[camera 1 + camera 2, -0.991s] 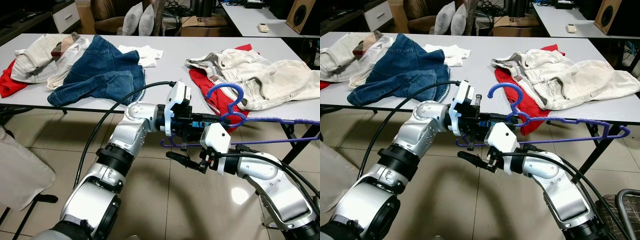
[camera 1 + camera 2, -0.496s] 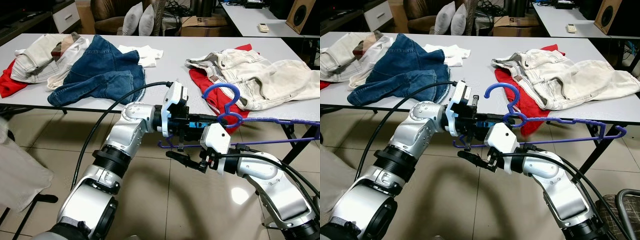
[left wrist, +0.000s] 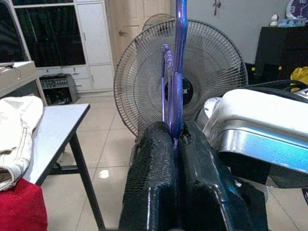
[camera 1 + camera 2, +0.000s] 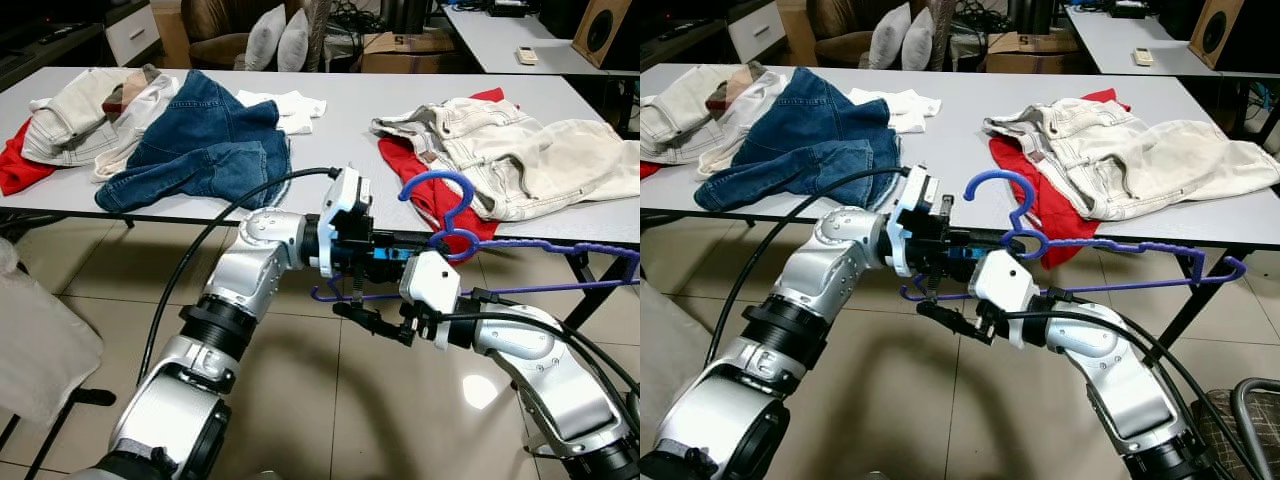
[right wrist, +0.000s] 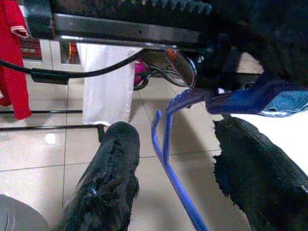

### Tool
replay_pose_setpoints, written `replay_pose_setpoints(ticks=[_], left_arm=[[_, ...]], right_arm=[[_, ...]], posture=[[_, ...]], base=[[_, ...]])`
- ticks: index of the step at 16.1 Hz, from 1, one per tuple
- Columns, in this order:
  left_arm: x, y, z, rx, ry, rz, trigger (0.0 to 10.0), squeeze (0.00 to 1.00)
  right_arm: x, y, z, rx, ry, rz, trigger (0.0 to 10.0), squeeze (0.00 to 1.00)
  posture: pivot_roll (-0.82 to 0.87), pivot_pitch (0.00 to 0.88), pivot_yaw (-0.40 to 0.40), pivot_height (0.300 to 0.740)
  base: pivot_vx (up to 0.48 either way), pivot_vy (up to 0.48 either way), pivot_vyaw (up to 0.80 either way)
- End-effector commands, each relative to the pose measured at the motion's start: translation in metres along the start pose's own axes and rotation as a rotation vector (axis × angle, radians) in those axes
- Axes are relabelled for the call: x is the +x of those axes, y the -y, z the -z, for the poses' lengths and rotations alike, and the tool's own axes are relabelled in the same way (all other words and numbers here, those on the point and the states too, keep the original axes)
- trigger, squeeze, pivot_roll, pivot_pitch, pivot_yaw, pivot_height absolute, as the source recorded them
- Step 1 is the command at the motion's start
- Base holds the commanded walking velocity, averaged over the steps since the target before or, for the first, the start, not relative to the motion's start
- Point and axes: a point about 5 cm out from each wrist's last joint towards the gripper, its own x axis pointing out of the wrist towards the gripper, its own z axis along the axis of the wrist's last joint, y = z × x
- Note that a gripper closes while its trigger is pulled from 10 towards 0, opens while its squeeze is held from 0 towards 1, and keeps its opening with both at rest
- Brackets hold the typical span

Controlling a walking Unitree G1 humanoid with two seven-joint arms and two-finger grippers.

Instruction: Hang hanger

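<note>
The blue plastic hanger (image 4: 470, 240) is held in the air in front of the near edge of the grey table (image 4: 350, 130), its thin shoulder bars stretching off toward the robot's right until the picture's edge cuts them off, and its rounded hook (image 4: 440, 195) standing up against the red cloth (image 4: 415, 190) and the cream jeans (image 4: 520, 165) behind it. The left gripper (image 4: 385, 250) clamps the hanger near the neck; from the left wrist its two rough black fingers (image 3: 151, 183) press flat together with the blue bar (image 3: 179, 62) rising from the seam between them, so the exact contact point is buried in the pads. Behind that bar stands a round wire-caged fan (image 3: 180, 91), partly masked by the right arm's glossy silver shell (image 3: 260, 130). The right gripper (image 4: 370, 322) sits just below, its fingers spread apart with a bar of the hanger between the pads; in the right wrist view the textured fingers (image 5: 108, 178) flank the hanger's lower bar (image 5: 168, 159) without touching it, while the upper part of that view is a dark blur of the other arm's body. On the table lie crumpled blue denim (image 4: 205, 145), a small white garment (image 4: 290, 108), and a pale heap of clothes (image 4: 85, 105) whose far left part runs out of frame. The floor (image 4: 300, 400) is shiny beige tile.
</note>
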Motion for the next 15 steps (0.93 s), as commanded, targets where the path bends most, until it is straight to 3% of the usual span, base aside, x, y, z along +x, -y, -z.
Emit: replay_pose_setpoints(ticks=[1, 2, 4, 5, 7, 8, 11, 12, 15], left_arm=[[0.002, 0.006, -0.006, 0.036, 0.002, 0.085, 0.0, 0.0], [0.002, 0.005, -0.006, 0.04, 0.004, 0.07, 0.0, 0.0], [-0.001, -0.023, -0.008, 0.098, -0.02, -0.243, 0.2, 0.0], [-0.003, -0.032, -0.009, 0.101, -0.035, -0.346, 0.5, 0.0], [-0.013, -0.045, -0.014, 0.059, -0.008, -0.491, 0.0, 0.0], [-0.02, -0.047, -0.015, 0.034, 0.008, -0.521, 0.0, 0.0], [-0.053, -0.048, 0.0, 0.043, -0.137, -0.656, 0.0, 0.0], [-0.075, -0.046, 0.007, 0.056, -0.241, -0.684, 0.0, 0.0], [-0.089, -0.039, 0.006, 0.088, -0.312, -0.595, 0.0, 0.0]], right_arm=[[-0.01, 0.017, 0.007, 0.021, -0.047, 0.087, 10.0, 0.0], [-0.01, 0.018, 0.007, 0.02, -0.047, 0.088, 10.0, 0.0], [-0.009, 0.016, 0.005, 0.019, -0.035, 0.084, 10.0, 0.0], [-0.009, 0.016, 0.004, 0.025, -0.028, 0.086, 10.0, 0.0], [-0.011, 0.012, 0.004, 0.048, -0.019, 0.102, 10.0, 0.0], [-0.013, 0.009, 0.006, 0.06, -0.025, 0.111, 10.0, 0.0], [-0.027, 0.011, -0.001, 0.046, -0.008, 0.158, 10.0, 0.0], [-0.049, 0.028, -0.017, 0.021, 0.035, 0.216, 10.0, 0.0], [-0.079, 0.059, -0.045, 0.027, 0.13, 0.264, 10.0, 0.0]], posture=[[-0.12, 0.0, 0.083, 0.74], [-0.12, 0.0, 0.082, 0.74], [-0.12, 0.0, 0.081, 0.74], [-0.12, 0.0, 0.079, 0.74], [-0.12, 0.0, 0.078, 0.74], [-0.12, 0.0, 0.083, 0.74], [-0.12, 0.0, 0.096, 0.74], [-0.11, 0.0, 0.094, 0.74], [-0.12, 0.0, 0.098, 0.74]], base=[[0.0, 0.0, 0.0], [0.0, 0.0, 0.0], [0.0, 0.0, 0.0], [0.0, 0.0, 0.0], [0.0, 0.0, 0.0], [0.0, 0.0, 0.0], [0.0, 0.0, 0.0], [0.0, 0.0, 0.0], [0.0, 0.0, 0.0]])
